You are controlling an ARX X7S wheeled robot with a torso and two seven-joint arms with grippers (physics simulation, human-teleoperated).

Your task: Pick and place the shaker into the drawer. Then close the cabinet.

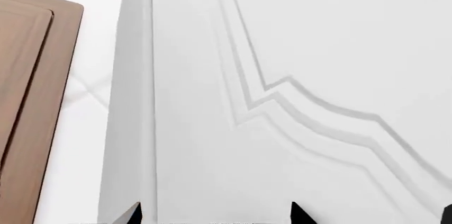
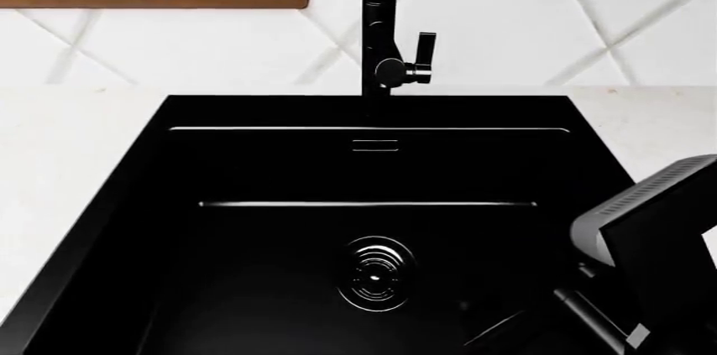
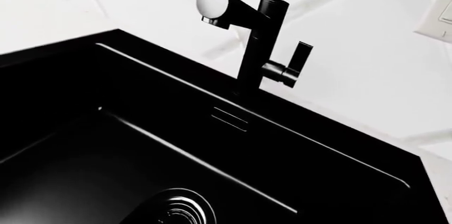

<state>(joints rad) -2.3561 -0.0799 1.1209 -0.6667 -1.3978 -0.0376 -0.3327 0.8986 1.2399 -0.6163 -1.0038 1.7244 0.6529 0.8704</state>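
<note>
Moulding in curvy raised lines fills the left wrist view: a pale grey cabinet front [image 1: 297, 75], close up, with two black fingertips [image 1: 300, 214] set apart. Right arm [image 2: 656, 246] hangs over the black rectangular sink [image 2: 280, 170] beside the black faucet [image 2: 387, 44]; its grip cannot be told. No shaker shows.

Black sink [image 2: 134, 229], tap [image 2: 381, 44], white tiled wall [image 2: 201, 44].
</note>
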